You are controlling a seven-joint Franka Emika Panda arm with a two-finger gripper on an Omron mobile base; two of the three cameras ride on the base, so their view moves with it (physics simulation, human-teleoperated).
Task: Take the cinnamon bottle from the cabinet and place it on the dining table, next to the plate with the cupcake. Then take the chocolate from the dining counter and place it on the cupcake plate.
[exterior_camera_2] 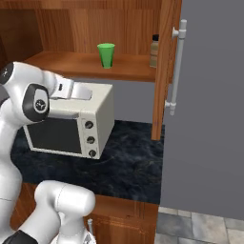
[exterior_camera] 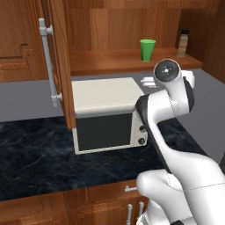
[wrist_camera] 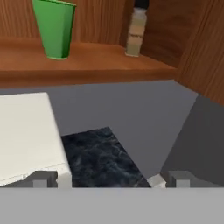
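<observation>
Cabinet (exterior_camera: 57, 61) door open. Cinnamon bottle (wrist_camera: 136, 31) upright on cabinet shelf (wrist_camera: 87, 61), far right near side wall, well apart from green cup (wrist_camera: 54, 27). End effector (wrist_camera: 107, 179) empty, jaws spread wide, hovering below shelf level over microwave (exterior_camera: 105, 114) edge and dark worktop (wrist_camera: 100, 157). No contact with bottle.

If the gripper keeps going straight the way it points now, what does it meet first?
Probably the grey back wall under the cabinet shelf. The open gripper aims below the cinnamon bottle and green cup; depth is unclear.
</observation>
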